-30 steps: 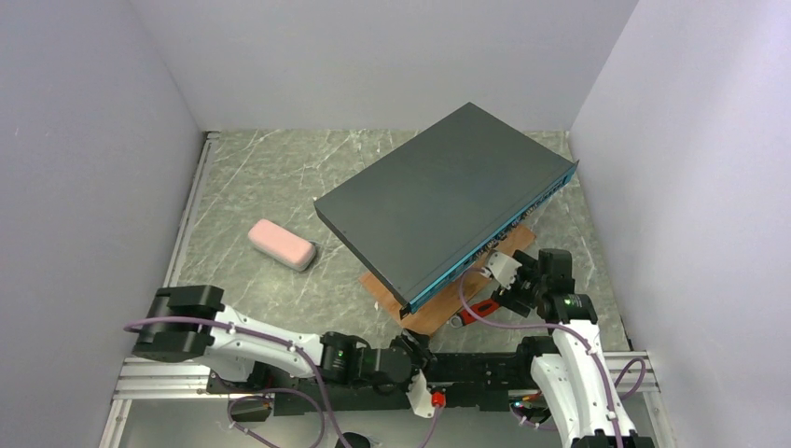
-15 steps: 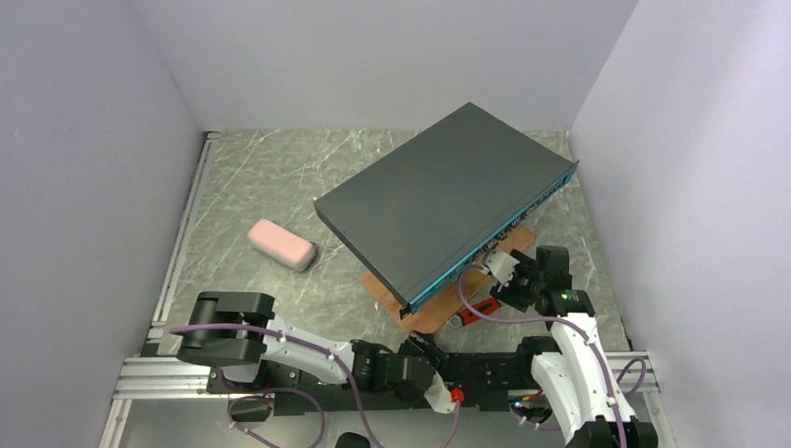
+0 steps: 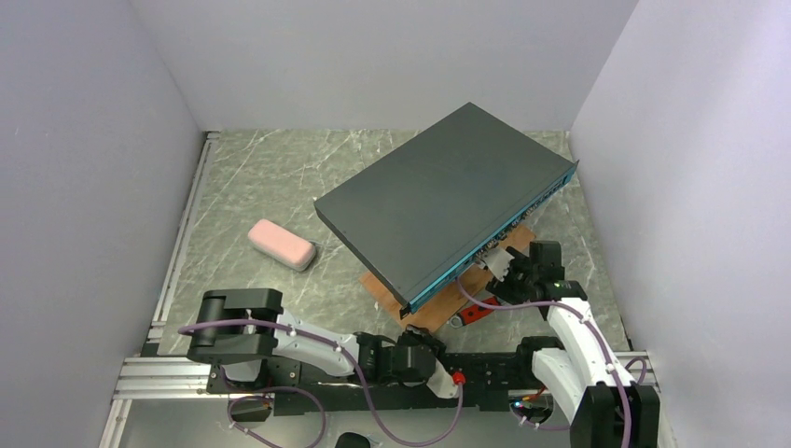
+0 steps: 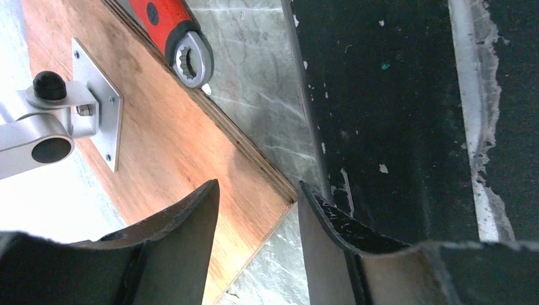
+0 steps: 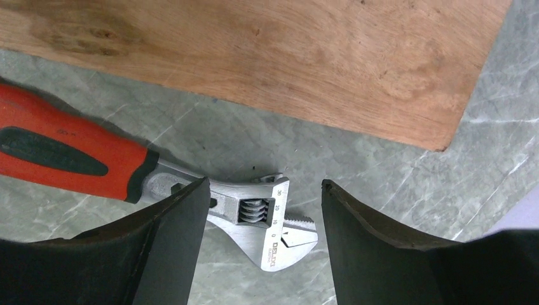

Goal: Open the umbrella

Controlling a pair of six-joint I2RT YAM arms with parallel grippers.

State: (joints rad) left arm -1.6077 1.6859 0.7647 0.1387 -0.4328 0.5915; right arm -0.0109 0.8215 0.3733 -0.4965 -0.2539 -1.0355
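Observation:
The umbrella is a collapsed short pinkish roll lying on the marble table at the left, seen only in the top view. Neither gripper is near it. My left gripper is low by the arm bases, at the near corner of the wooden board. In the left wrist view it is open and empty. My right gripper hovers at the board's right side. In the right wrist view it is open and empty, above the head of a red-handled wrench.
A big dark grey flat device is held up above a wooden board. The wrench lies on the table beside the board. A metal bracket is fixed to the board. The black base rail is close to my left gripper.
My left arm's elbow has swung right and its gripper has moved lower. My right gripper has moved slightly away from the base. The umbrella has not moved.

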